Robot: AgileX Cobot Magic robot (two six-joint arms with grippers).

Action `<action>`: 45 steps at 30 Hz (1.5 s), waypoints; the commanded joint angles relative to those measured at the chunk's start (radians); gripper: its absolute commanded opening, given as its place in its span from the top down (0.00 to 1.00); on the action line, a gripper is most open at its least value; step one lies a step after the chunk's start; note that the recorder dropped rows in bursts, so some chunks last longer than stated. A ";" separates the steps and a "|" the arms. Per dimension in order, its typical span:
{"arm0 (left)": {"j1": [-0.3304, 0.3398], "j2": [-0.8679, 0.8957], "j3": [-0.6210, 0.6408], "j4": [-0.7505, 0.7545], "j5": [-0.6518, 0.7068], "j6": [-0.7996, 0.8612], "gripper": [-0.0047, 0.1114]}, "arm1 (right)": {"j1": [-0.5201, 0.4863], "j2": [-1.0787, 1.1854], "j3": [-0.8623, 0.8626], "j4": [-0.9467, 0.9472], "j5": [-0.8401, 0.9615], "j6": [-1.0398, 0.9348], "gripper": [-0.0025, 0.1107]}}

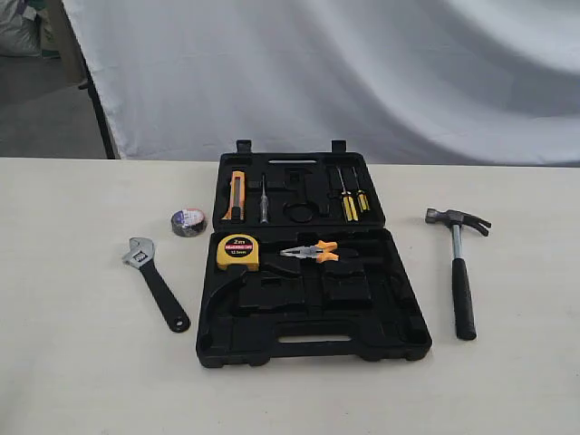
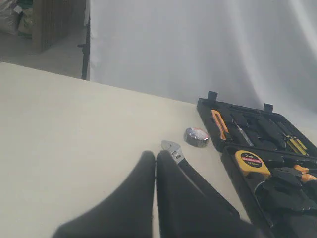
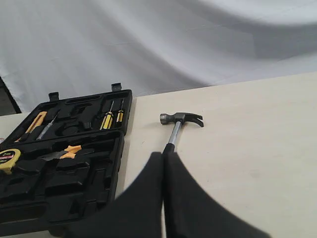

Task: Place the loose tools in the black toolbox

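The black toolbox (image 1: 399, 319) lies open in the middle of the table. A claw hammer (image 1: 462, 272) rests on the table to its right, an adjustable wrench (image 1: 156, 283) to its left, and a dark tape roll (image 1: 188, 221) behind the wrench. Neither arm shows in the exterior view. My left gripper (image 2: 156, 154) is shut and empty, its tips well short of the wrench (image 2: 172, 149), with the tape roll (image 2: 196, 137) beyond. My right gripper (image 3: 164, 154) is shut and empty, short of the hammer (image 3: 181, 120), whose handle it hides.
Inside the toolbox (image 2: 205, 111) sit a yellow tape measure (image 1: 237, 251), orange-handled pliers (image 1: 314, 252), an orange knife (image 1: 235, 196) and yellow screwdrivers (image 1: 350, 201). A white cloth (image 1: 362, 63) hangs behind the table. Bare tabletop (image 1: 82, 381) lies in front.
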 commanded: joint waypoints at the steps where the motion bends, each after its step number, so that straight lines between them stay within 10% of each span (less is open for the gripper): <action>1: 0.025 -0.003 -0.003 0.004 -0.007 -0.005 0.95 | -0.004 -0.007 0.004 -0.011 0.002 -0.003 0.98; 45: 0.025 -0.003 -0.003 0.004 -0.007 -0.005 0.95 | -0.004 -0.007 0.004 -0.009 -0.033 -0.042 0.98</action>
